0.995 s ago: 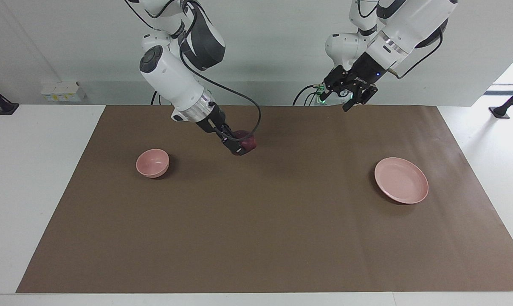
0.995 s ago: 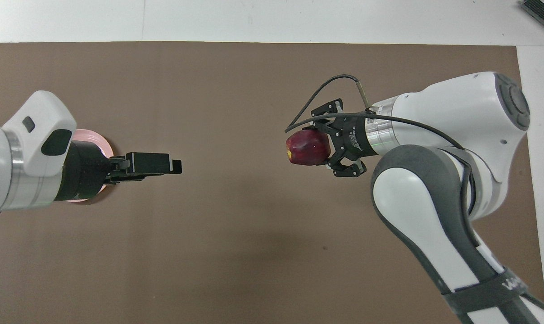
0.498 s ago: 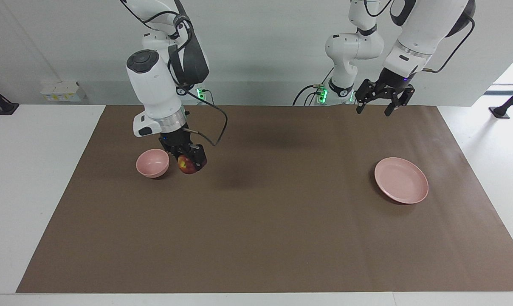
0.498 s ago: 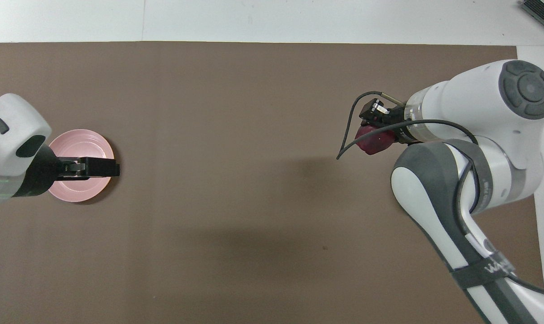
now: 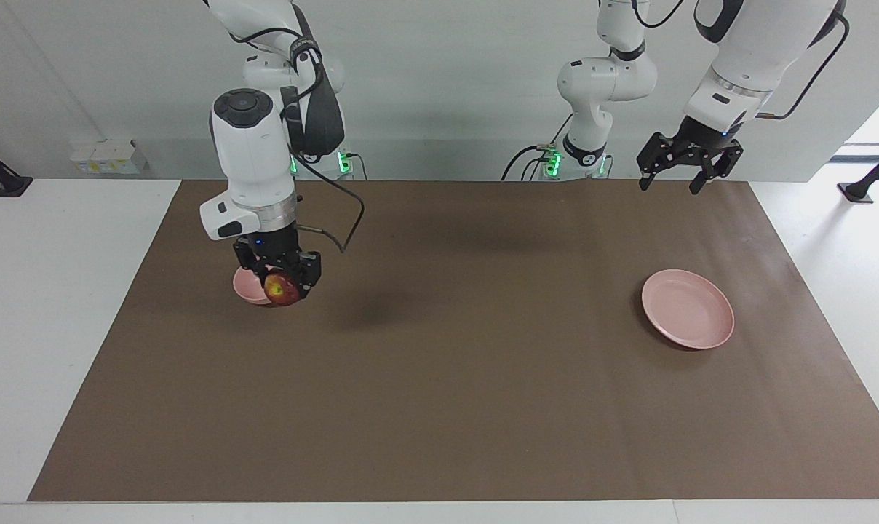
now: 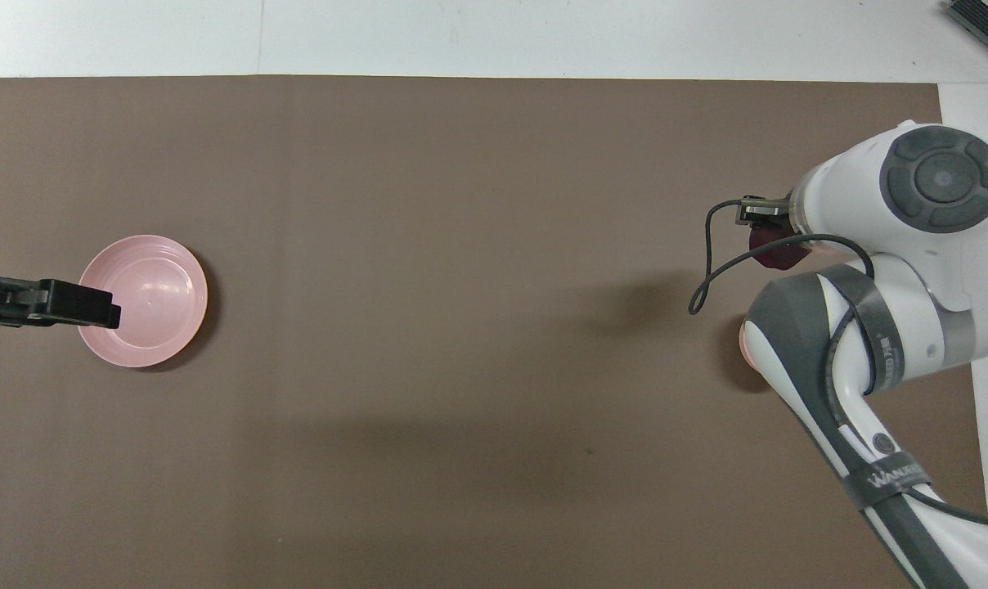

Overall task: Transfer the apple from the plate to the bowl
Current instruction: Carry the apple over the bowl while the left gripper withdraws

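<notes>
My right gripper (image 5: 281, 284) is shut on the dark red apple (image 5: 282, 290), whose yellowish patch faces the camera. It holds the apple in the air at the small deep pink bowl (image 5: 246, 286), over the bowl's rim on the side toward the table's middle, and hides part of the bowl. In the overhead view the right arm covers nearly all of the bowl (image 6: 743, 343), and a good part of the apple (image 6: 776, 254) shows. The flat pink plate (image 5: 687, 308) lies empty at the left arm's end. My left gripper (image 5: 669, 182) is open and empty, raised high over the plate.
A brown mat (image 5: 454, 378) covers the table, with white table top around it. The right gripper's black cable (image 5: 341, 218) loops out beside its wrist. In the overhead view the left gripper (image 6: 105, 304) overlaps the rim of the plate (image 6: 154, 286).
My right gripper has carried the apple from over the mat's middle to the bowl and turned to point steeply down. My left gripper has drawn back toward the left arm's end.
</notes>
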